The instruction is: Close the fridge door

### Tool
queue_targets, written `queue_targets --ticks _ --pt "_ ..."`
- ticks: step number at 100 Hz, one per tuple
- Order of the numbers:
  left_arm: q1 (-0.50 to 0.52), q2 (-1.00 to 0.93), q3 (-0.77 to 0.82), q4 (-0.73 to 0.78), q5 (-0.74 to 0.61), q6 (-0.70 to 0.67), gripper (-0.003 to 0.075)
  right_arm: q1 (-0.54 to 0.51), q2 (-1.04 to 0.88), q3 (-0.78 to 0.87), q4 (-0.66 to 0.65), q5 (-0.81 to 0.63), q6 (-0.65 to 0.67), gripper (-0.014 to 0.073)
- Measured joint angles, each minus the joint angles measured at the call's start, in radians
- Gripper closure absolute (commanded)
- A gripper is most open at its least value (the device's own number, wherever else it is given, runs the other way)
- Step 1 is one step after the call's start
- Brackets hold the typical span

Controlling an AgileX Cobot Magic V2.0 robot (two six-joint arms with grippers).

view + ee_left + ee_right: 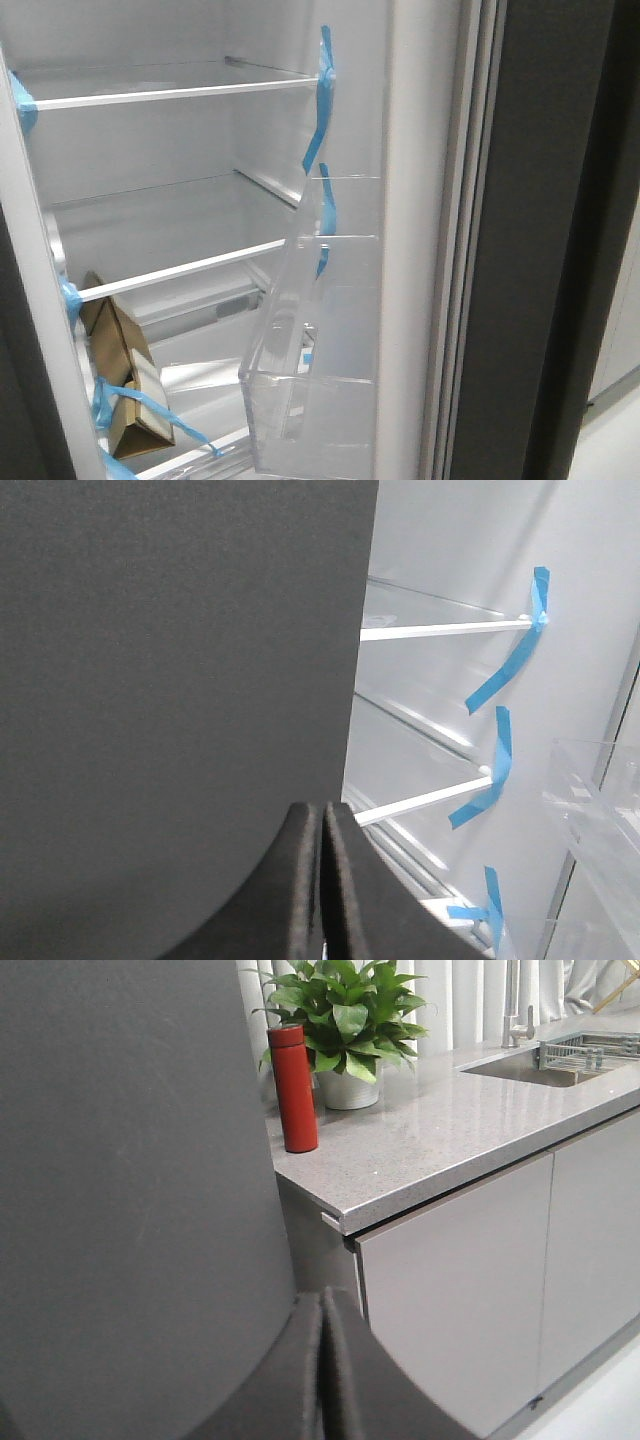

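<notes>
- Nowhere can any brand or writing be read — the brown cardboard carton [125,375] low in the fridge shows only plain faces, with blue tape strips [318,110] across it and on the shelf ends.
- Front view: the tall fridge door [415,240] stands open at the right, its white inner lining toward the camera, clear plastic door bins [315,390] on it, and its matte dark grey outer face [535,240] edge-on beyond; neither gripper shows.
- Left wrist view: the left gripper [323,880] has its dark jaws pressed together with nothing between them, close beside a plain dark grey panel [170,700]; past that, white-edged glass shelves [440,630] and more tape.
- Right wrist view: the right gripper [324,1365] likewise has its jaws closed and empty, beside a dark grey surface [130,1190].
- Only that view shows the room — a speckled grey stone counter [450,1140] over glossy pale grey cabinet fronts [460,1290], a red cylindrical flask [296,1088], a leafy green plant in a white pot [345,1020], and a steel sink [560,1060] with a tap.
</notes>
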Motion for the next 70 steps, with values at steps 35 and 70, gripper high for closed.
queue_targets --ticks 35,70 --pt "0.000 0.000 0.000 0.000 0.000 0.000 0.0740 0.000 0.163 0.000 0.293 -0.143 0.233 0.0665" --pt "0.000 0.000 0.000 0.000 0.000 0.000 0.0740 0.000 0.505 0.000 0.968 -0.243 0.218 0.0665"
